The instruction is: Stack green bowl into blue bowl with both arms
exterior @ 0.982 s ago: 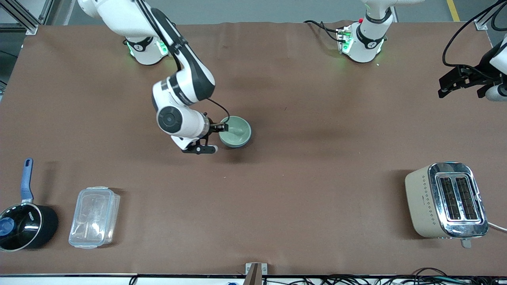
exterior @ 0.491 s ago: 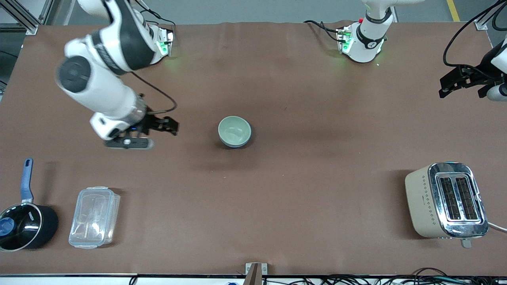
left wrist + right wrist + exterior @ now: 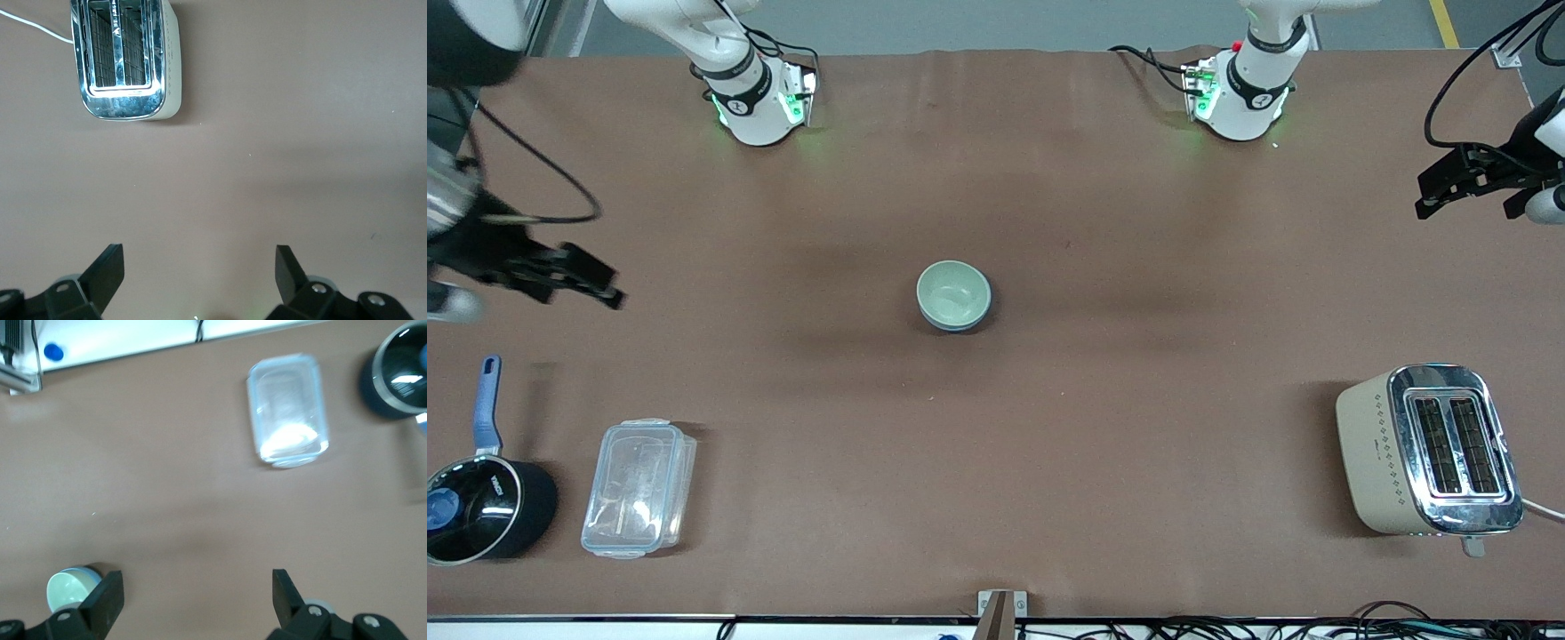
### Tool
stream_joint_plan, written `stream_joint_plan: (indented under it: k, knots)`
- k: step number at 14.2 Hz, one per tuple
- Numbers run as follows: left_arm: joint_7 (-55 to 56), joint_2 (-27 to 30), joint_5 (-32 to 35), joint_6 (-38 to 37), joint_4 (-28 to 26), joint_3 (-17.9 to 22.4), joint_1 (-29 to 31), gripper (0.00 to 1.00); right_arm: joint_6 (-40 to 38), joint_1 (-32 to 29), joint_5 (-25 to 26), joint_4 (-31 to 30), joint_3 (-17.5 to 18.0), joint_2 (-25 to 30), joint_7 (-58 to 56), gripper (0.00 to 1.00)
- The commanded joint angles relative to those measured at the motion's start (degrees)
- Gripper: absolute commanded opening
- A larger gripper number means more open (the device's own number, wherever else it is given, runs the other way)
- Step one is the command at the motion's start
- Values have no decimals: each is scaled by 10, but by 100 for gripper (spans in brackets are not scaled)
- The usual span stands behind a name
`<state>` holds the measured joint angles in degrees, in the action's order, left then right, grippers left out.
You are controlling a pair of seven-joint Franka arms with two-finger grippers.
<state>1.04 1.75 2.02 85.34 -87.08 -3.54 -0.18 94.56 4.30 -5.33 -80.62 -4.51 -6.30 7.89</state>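
The green bowl sits nested inside the blue bowl in the middle of the table; only a thin blue edge shows under it. In the right wrist view the green bowl appears beside one fingertip, apart from it. My right gripper hangs open and empty over bare cloth at the right arm's end of the table. My left gripper waits open and empty, raised over the cloth at the left arm's end.
A black saucepan with a blue handle and a clear plastic container stand near the front edge at the right arm's end. A cream and chrome toaster stands at the left arm's end. Brown cloth covers the table.
My right gripper has let go of the green bowl, leaving it in the blue bowl, and has swung up and away toward the right arm's end of the table. The left arm has barely moved.
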Motion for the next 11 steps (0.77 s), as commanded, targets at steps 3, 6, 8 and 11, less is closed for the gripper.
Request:
stream_joint_plan:
  k: [3,6,8,11]
  knots:
    - [-5,-4,-8,-4,6,0,-5,100,-69,-56,15,21,17,39,-45,96]
    - [-13,-5,-5,-4,6,-1,-2,100,-107,-73,55,7,36,73,-38,97]
    - [-14,-6,-3,-4,7,0,-5,100,-120,-78,55,-7,41,83,-38,97]
    - [-13,-6,-2,-4,10,-1,-10,100,-125,-97,54,-6,64,78,-44,97]
